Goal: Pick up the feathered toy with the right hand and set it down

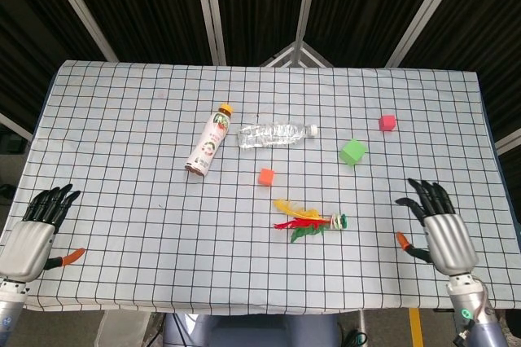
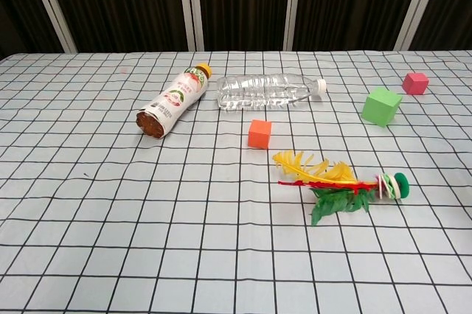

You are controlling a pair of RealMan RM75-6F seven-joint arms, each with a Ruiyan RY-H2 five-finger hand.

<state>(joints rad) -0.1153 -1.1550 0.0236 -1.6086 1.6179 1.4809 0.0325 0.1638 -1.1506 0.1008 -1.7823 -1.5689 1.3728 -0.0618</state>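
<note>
The feathered toy point(image 1: 308, 221) point(image 2: 335, 184) lies flat on the checked cloth, yellow, red and green feathers pointing left, its green and white base to the right. My right hand point(image 1: 440, 227) hovers over the table's front right, to the right of the toy and apart from it, fingers spread and empty. My left hand point(image 1: 32, 231) hovers at the front left edge, fingers extended, holding nothing. Neither hand shows in the chest view.
A labelled drink bottle point(image 1: 210, 140) and a clear water bottle point(image 1: 275, 133) lie behind the toy. An orange cube point(image 1: 266, 176) sits just behind it, a green cube point(image 1: 352, 152) and a red cube point(image 1: 387, 123) further right.
</note>
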